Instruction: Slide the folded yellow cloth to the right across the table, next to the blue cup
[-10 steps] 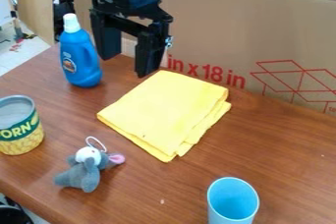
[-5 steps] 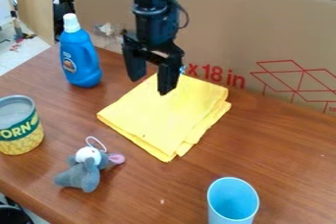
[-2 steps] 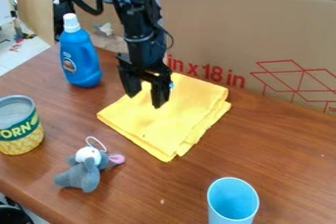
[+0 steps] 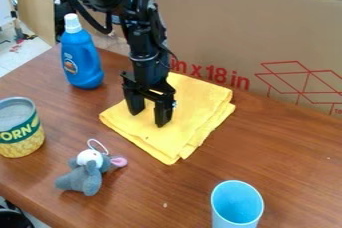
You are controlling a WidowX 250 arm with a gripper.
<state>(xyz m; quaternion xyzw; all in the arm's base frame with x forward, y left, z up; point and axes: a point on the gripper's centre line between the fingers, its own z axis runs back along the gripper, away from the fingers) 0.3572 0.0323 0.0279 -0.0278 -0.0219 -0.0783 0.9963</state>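
Gripper (image 4: 149,118) has come down and toward the camera over the last frames, from high near the cardboard (image 4: 234,27) to low over the left part of the cloth (image 4: 200,102). Pincer is wide, two fingers apart, nothing held, yellow fabric visible between them. That puts the fingertips at or just above the cloth, well inside its edges; contact can't be told. Cloth hasn't shifted: flat on the table (image 4: 280,152), mid-view, same folds. Bottle, can, plush and cup haven't moved either, so the change is all in the arm.

Materials: cloth is soft, matte, bright yellow, folded into a rough square, layers showing along the right and near edges, a small dark speck toward the near left. Table is brown wood grain with a slight sheen. Bottle (image 4: 83,64) is blue plastic, rounded body, white cap, upright beyond the cloth's left side. Can (image 4: 20,132) is a metal cylinder with a ridged rim and a green and yellow label. Plush (image 4: 85,177) is fuzzy grey with white and a pink ear, lumpy. Cup (image 4: 224,217) is smooth light blue, upright, round mouth. Cardboard is flat, tan, printed red.
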